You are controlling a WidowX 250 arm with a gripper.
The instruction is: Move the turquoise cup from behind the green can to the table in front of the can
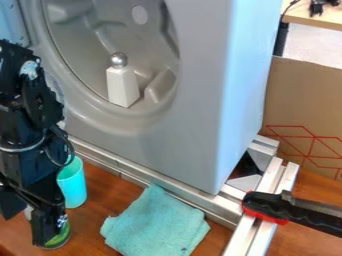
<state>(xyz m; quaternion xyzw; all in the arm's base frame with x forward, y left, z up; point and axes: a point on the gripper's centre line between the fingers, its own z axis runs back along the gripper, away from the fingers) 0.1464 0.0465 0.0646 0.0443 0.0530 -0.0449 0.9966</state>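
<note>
Green can-like object, partly hidden, at the near left.
A rounded, can-like object [62, 236] is seen low at the near left of the scene, set on the brown wooden surface [92, 214]. Bright green is shown on its side, and its curved lower edge is ringed by a dark, greyish rim. Its upper part and left side are largely hidden from sight, so its full shape, its contents and any tilt cannot be told.
</note>
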